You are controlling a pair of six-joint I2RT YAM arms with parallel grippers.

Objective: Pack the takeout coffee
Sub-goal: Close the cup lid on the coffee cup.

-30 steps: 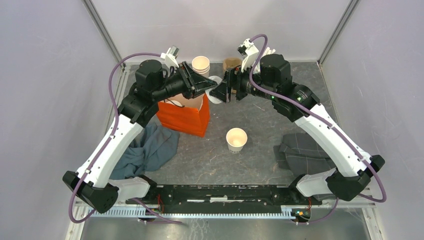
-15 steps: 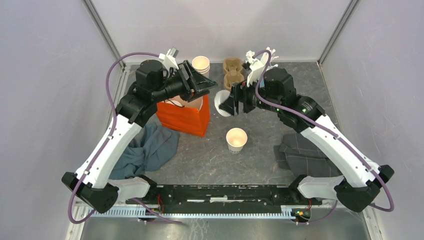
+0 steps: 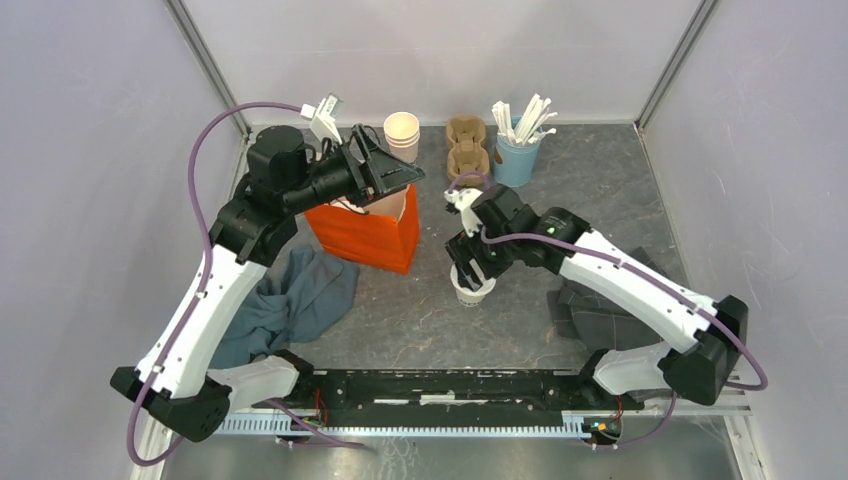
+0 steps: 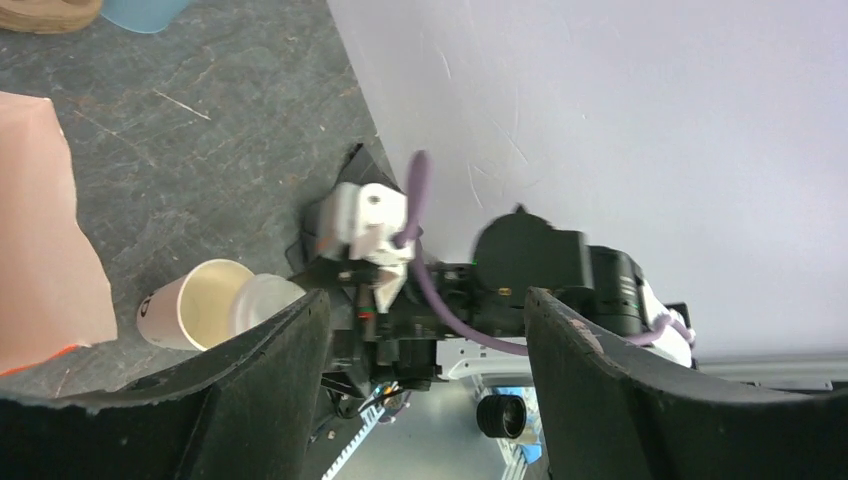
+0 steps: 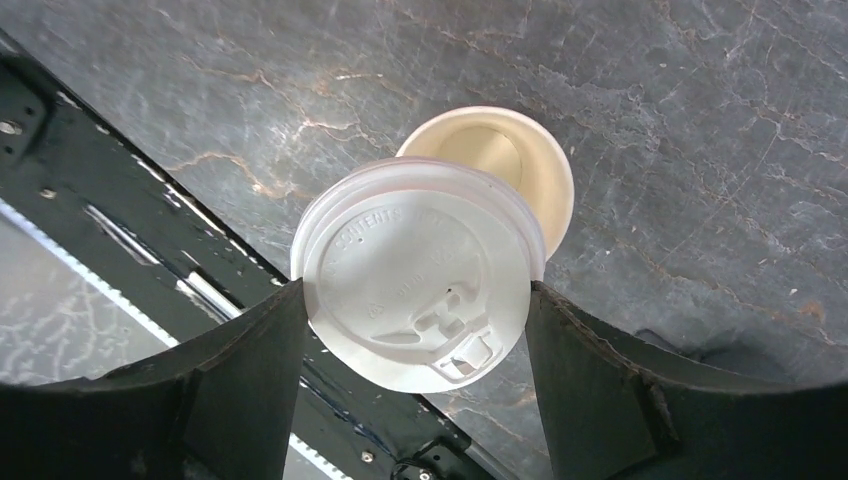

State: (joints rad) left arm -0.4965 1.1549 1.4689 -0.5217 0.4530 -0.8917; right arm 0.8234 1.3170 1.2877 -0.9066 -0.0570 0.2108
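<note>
Grey slate between pale walls, viewed from above: finding the right gripper (image 3: 470, 266) hanging directly over a lidless cup (image 3: 473, 290) standing mid-table; spotting the left gripper (image 3: 392, 165) poised above an orange bag (image 3: 365, 235), with a cup stack (image 3: 402, 130), a cardboard carrier (image 3: 466, 145) and a blue tub (image 3: 515, 162) of white sticks lined along the far edge, plus a blue-grey cloth (image 3: 300, 295) crumpled at left and a dark cloth (image 3: 600, 300) at right.

Looking through the left wrist: seeing its fingers spread wide, gripping nothing, framing the other arm, the cup and a white lid (image 4: 265, 298) overlapping its rim.

Looking through the right wrist: watching both fingers pressing the lid's opposite edges, clamping it flat, sip hole nearest the camera; noticing the cup sitting below, partly covered, its mouth showing beyond the lid.
</note>
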